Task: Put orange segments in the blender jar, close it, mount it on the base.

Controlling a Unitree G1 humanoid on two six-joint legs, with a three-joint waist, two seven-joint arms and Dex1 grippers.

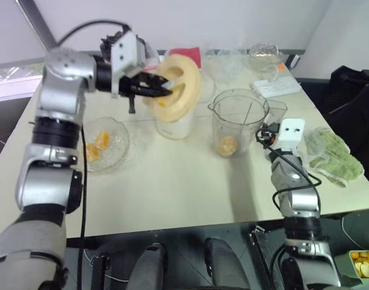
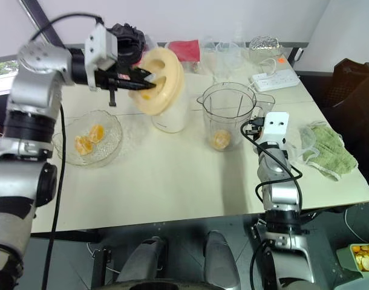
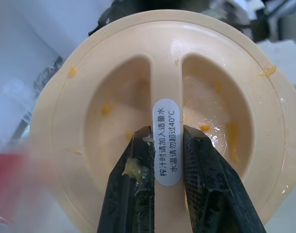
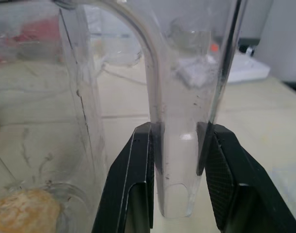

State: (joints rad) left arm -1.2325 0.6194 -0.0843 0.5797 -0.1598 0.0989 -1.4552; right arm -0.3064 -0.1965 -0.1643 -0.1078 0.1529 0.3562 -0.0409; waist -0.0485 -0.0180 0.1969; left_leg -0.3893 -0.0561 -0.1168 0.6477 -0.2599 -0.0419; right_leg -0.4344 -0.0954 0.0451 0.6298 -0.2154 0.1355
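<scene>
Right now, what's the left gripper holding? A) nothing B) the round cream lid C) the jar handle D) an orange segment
B: the left gripper is shut on the centre ridge of the round cream lid, held up above the table.

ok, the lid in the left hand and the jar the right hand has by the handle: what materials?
Lid: looks like cream moulded plastic, smooth and slightly glossy, smeared with orange pulp, white sticker on its grip rib. Blender jar: clear rigid plastic by the look, though glass can't be ruled out; its handle is see-through, with scuffs and specks.
</scene>
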